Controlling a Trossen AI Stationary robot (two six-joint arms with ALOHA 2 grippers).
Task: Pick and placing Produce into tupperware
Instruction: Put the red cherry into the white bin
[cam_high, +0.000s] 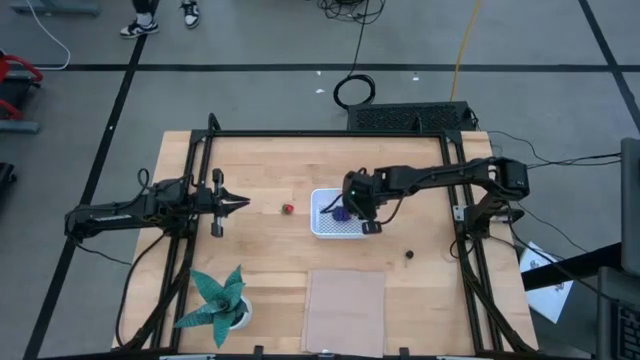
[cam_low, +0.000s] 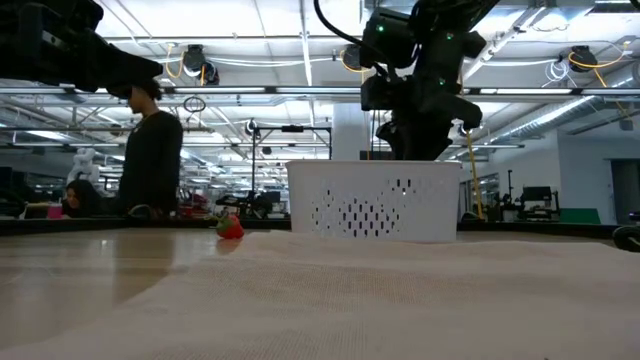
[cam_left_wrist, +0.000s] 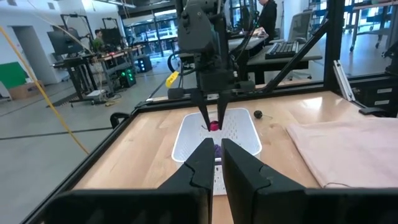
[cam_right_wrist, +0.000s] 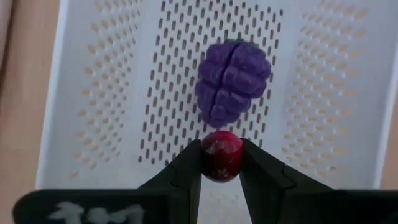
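A: What is the right gripper (cam_right_wrist: 222, 163) doing?
B: Reaching over the white tupperware (cam_high: 322, 226), pointing down, pinching a dark red ball (cam_right_wrist: 222, 155) above the purple lump (cam_right_wrist: 231, 81) lying inside.
A: And the left gripper (cam_high: 238, 204)?
B: Waiting closed and level at the table's left, aiming toward the red piece (cam_high: 287, 209) lying just beside the tupperware.

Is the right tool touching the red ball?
Touching. The right wrist view shows the right tool with its two fingers pressed against both sides of the red ball, held above the white container.
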